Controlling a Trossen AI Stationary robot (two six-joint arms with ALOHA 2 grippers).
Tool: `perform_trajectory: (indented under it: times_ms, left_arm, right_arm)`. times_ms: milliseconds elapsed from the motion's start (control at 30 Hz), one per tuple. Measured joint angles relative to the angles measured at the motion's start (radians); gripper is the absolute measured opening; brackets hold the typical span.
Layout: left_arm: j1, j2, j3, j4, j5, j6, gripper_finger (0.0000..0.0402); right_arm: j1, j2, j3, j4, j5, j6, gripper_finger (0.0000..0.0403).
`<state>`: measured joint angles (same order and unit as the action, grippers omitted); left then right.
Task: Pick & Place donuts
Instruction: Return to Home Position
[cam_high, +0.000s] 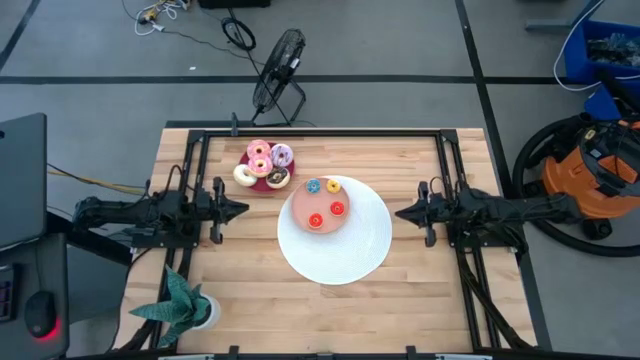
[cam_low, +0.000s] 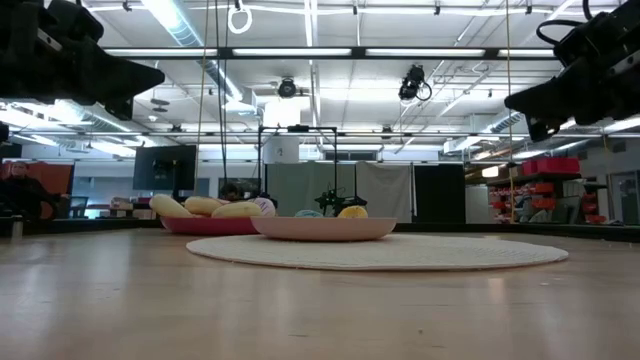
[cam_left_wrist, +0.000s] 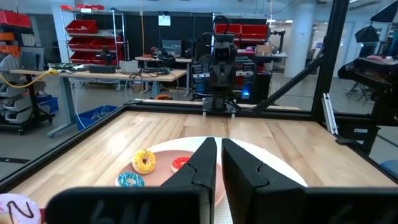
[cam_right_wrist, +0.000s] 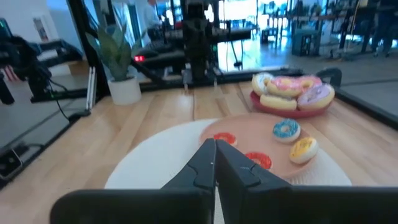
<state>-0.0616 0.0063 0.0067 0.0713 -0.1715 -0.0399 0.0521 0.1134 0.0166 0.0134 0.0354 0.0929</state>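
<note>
From above, the left gripper (cam_high: 241, 209) hangs over the left side of the worktop (cam_high: 400, 300) and the right gripper (cam_high: 402, 213) over its right side, both apart from the plates. The five larger donuts (cam_high: 262, 165) (two pink, one purple, one white, one brown) crowd the crimson plate (cam_high: 258, 187). Just beside it, the salmon-pink plate (cam_high: 298, 205) sits on the white disc (cam_high: 340, 255) and carries the four tiny donuts (cam_high: 316, 221): blue, yellow and two red.

At table height, both grippers are held high, with the two plates low between them.

In the left wrist view, the left fingers (cam_left_wrist: 205, 165) stand almost together, with only a sliver of gap and nothing between them.

In the right wrist view, the right fingers (cam_right_wrist: 208, 163) are pressed together and empty.
</note>
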Motion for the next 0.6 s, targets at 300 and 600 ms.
perform_trajectory:
  times_ms: [300, 600]
  left_arm:
    - [0.000, 0.000, 0.000, 0.004, 0.000, 0.000, 0.0030]
    - [0.000, 0.000, 0.000, 0.005, 0.000, 0.000, 0.0030]
  right_arm:
    - [0.015, -0.114, 0.000, 0.006, 0.000, 0.000, 0.0013]
    - [0.018, -0.114, 0.000, 0.001, 0.000, 0.000, 0.0013]
